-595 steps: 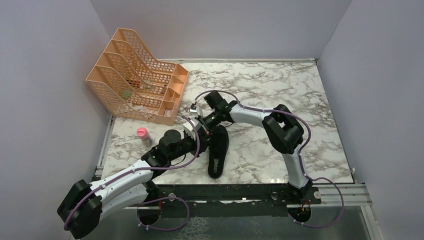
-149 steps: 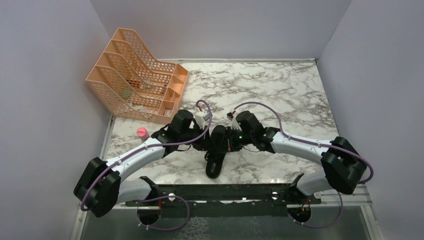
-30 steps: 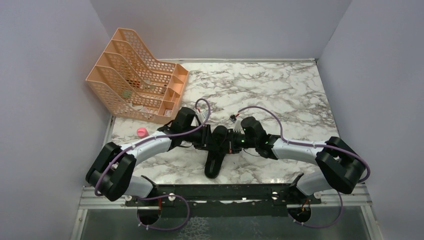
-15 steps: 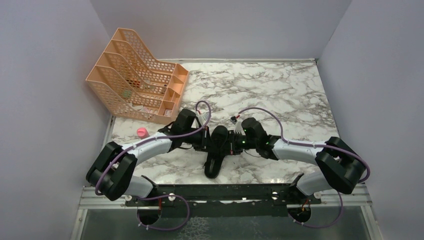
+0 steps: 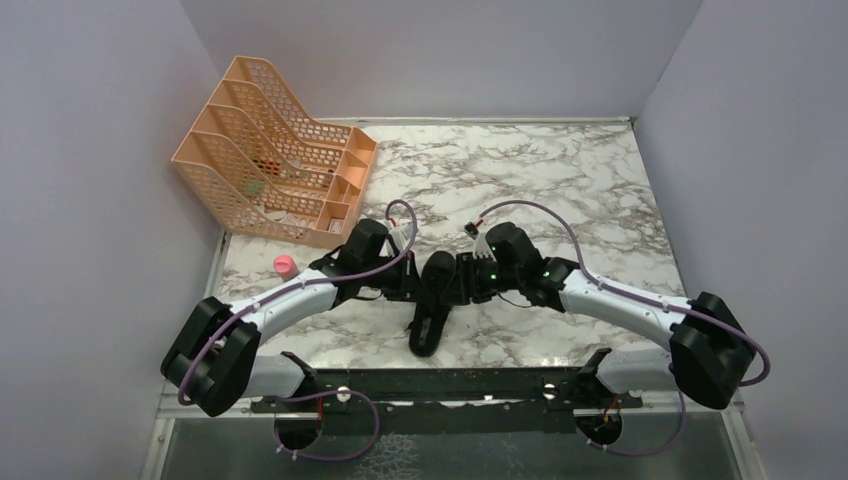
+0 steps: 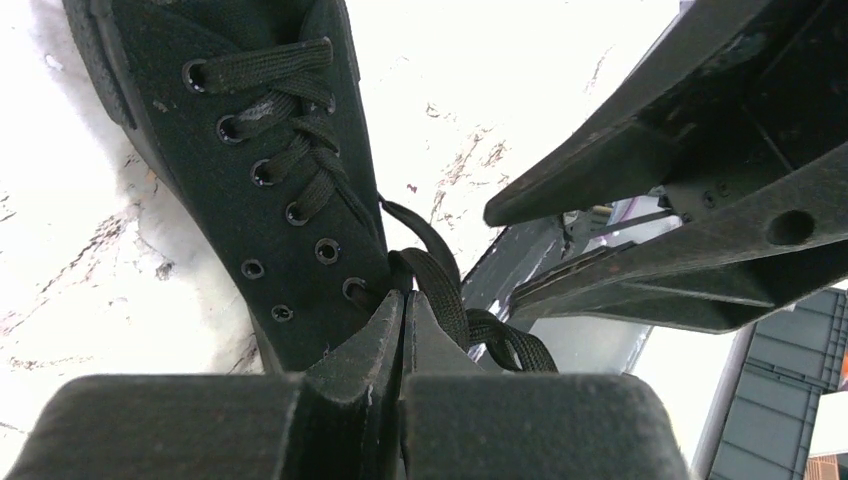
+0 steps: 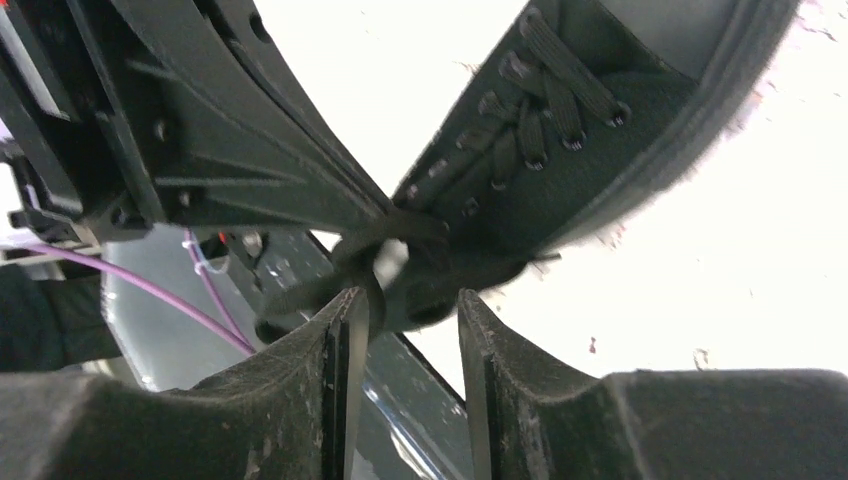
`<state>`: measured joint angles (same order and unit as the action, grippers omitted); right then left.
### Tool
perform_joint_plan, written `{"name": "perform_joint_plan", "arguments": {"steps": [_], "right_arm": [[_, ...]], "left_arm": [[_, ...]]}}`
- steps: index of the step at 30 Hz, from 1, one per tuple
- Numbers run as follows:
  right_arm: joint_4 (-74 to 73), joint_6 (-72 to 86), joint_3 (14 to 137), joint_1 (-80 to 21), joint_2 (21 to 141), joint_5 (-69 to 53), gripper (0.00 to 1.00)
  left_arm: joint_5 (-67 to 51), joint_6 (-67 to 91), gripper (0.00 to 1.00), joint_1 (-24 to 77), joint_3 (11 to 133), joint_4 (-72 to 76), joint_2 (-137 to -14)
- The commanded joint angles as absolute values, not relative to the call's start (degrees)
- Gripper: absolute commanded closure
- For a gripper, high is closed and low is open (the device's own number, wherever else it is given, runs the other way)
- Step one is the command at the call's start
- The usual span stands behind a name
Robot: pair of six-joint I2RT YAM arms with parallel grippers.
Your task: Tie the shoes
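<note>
The black shoe lies near the table's front edge, toe toward the back. It shows in the left wrist view and in the right wrist view. My left gripper is at the shoe's left side by the top eyelets; its jaws are shut on a black lace that loops off to the right. My right gripper is at the shoe's right side, open, with a blurred lace loop by its left finger. The two grippers face each other closely.
An orange mesh file rack stands at the back left. A small pink-capped bottle sits left of my left arm. The black mounting rail runs along the table's near edge. Grey walls enclose three sides.
My right arm's elbow has swung out to the right and its wrist has shifted right. My left arm has shifted a little. The shoe stays in place.
</note>
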<state>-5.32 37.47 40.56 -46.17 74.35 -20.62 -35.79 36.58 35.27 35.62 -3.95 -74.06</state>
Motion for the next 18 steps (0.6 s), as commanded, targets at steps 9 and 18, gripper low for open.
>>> {"name": "perform_joint_plan", "arguments": {"steps": [9,18], "right_arm": [[-14.8,22.6,45.1,-47.4,66.9,-26.7,0.4],[-16.0,23.2,52.2,-53.0,76.1,-23.6,0.37]], "left_arm": [[-34.5,36.5,1.0,34.4,34.1,-1.7,-71.8],[-34.1,37.1,1.0,34.2,34.3,-1.8,-71.8]]}}
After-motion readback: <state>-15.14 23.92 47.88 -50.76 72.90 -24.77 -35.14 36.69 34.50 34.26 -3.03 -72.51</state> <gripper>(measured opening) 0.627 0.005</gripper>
